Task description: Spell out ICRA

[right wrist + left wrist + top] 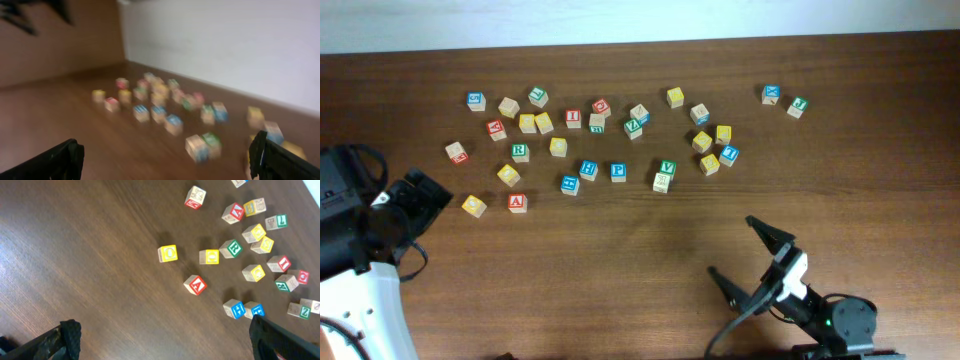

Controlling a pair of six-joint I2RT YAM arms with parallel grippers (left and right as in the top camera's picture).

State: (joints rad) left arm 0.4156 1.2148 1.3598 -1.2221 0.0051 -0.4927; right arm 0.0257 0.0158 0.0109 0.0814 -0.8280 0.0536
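Note:
Several wooden letter blocks lie scattered across the far half of the table. A red A block (517,202) (195,285) lies at the front left of the scatter. A green R block (520,152) (231,248) and a red I block (573,118) (278,263) lie further back. I cannot read a C block for certain. My left gripper (420,195) (165,340) is open and empty, left of the A block. My right gripper (732,247) (167,155) is open and empty above bare table at the front right. The right wrist view is blurred.
A yellow O block (473,205) (168,253) lies next to the A block. Two blue blocks (245,309) lie near the left gripper's right finger. A blue and a green block (782,98) sit apart at the far right. The wooden table (620,270) ends at a white wall (225,45).

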